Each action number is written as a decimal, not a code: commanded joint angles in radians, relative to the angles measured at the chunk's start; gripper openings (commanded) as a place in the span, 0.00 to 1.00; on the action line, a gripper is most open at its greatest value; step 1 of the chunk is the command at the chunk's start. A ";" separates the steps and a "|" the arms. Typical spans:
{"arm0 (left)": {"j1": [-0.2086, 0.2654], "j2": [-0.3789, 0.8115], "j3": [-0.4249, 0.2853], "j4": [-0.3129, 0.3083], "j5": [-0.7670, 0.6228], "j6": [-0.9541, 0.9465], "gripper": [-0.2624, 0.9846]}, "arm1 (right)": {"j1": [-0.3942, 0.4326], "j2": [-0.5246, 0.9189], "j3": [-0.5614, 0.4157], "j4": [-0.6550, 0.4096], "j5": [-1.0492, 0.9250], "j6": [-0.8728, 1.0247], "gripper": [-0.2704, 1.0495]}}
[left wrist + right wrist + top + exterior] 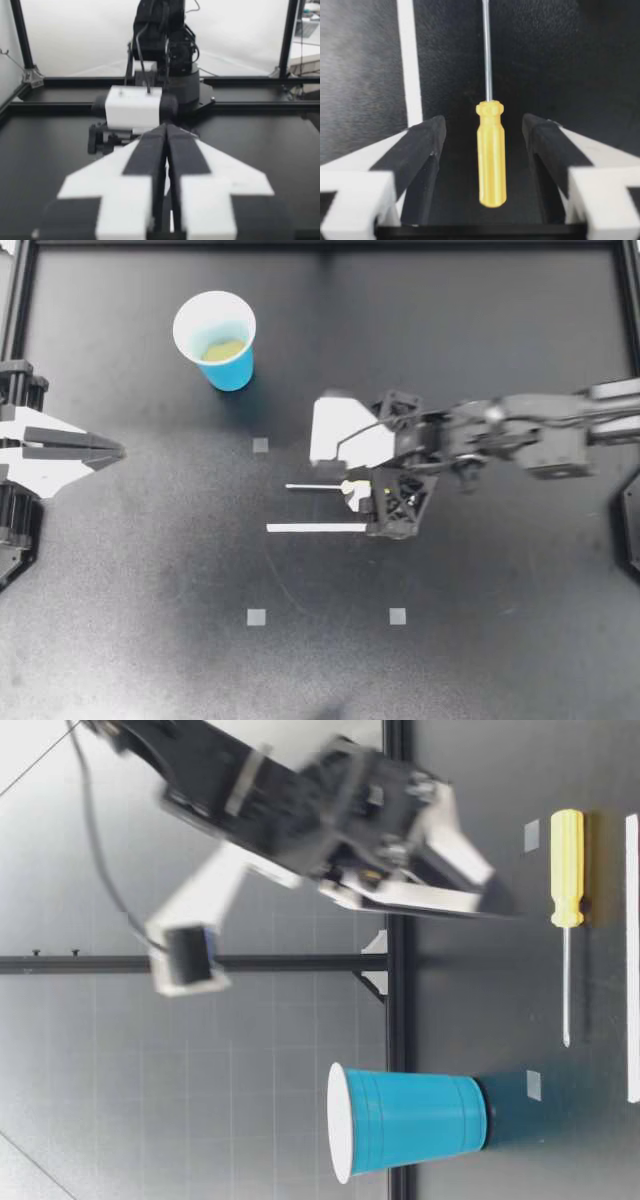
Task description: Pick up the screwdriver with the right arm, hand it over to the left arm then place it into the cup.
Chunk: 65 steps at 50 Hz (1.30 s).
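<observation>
At the left edge of the worktop (480,640) the left end effector (112,450) sat with its fingers pressed together and nothing between them, well apart from everything else. I judged this a parked pose that kept the middle free until the handover. The cup (215,338) stood upright, far and left of centre, on the left arm's side, which would give that arm the shorter reach for the final drop. Near the centre the screwdriver (312,486) lay flat, shaft pointing left and yellow handle to the right, with a white strip (315,528) parallel on its near side. The right end effector (352,480) reached in from the right and hovered above the handle, fingers spread, neither touching it in the right wrist view. Lined up along the tool's axis, it had the handle below its open fingers, so lowering them to it looked like the next move; the grasp was not yet made.
</observation>
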<state>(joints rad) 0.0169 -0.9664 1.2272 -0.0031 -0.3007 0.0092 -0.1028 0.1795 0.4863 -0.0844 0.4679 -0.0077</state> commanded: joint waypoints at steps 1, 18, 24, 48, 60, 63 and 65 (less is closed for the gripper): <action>0.003 0.005 -0.011 0.000 -0.009 -0.002 0.30 | -0.009 0.003 -0.032 -0.009 0.002 0.000 0.67; 0.003 -0.003 0.005 -0.002 -0.009 -0.009 0.30 | -0.021 0.055 -0.037 -0.011 -0.005 -0.002 0.66; 0.003 -0.003 0.006 0.000 -0.011 -0.009 0.30 | -0.026 0.064 -0.037 -0.009 -0.012 -0.002 0.66; 0.003 -0.003 -0.002 -0.002 -0.018 -0.002 0.30 | -0.029 0.091 -0.037 -0.011 -0.015 0.000 0.44; 0.003 0.008 0.009 -0.002 -0.060 -0.006 0.30 | -0.029 0.071 -0.034 -0.006 -0.014 0.008 0.26; 0.003 0.023 0.011 -0.003 -0.081 -0.008 0.31 | -0.029 0.052 -0.029 0.002 -0.017 0.011 0.26; 0.003 0.037 0.012 -0.006 -0.100 -0.008 0.32 | -0.028 0.034 -0.023 0.011 -0.023 0.011 0.26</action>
<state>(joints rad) 0.0184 -0.9557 1.2487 -0.0061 -0.3682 0.0015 -0.1243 0.2777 0.4709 -0.0859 0.4541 0.0015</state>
